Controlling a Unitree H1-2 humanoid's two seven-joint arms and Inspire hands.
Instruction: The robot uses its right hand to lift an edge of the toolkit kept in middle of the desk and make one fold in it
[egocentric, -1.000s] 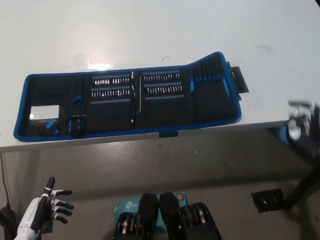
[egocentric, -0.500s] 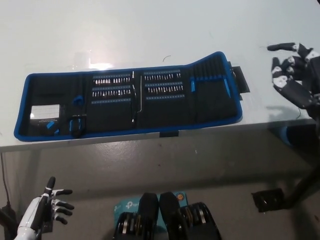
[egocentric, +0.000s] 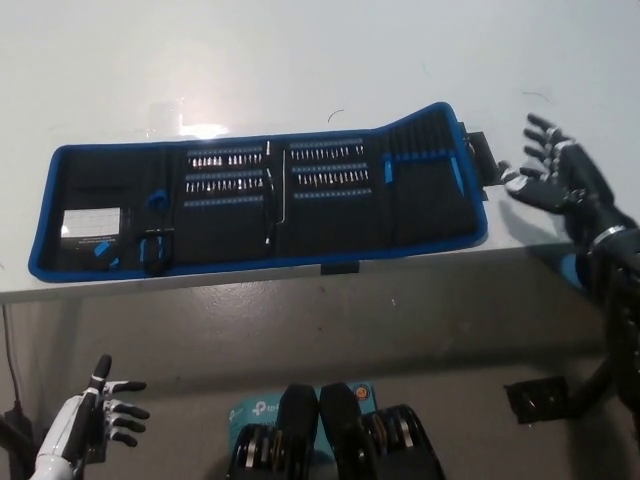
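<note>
Low at the near left, below the desk edge, white left hand (egocentric: 108, 408) idle with fingers spread, then blue-trimmed black fabric toolkit (egocentric: 262, 200) unrolled flat mid-desk (egocentric: 300, 60), label print unreadable, and beside its raised right end, black right hand (egocentric: 558, 182) splayed, empty.

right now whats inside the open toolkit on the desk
The toolkit lies unfolded, showing rows of small bits in the middle, a white card at its left end and blue tools at its right. Whatever lies beneath it is covered.
</note>
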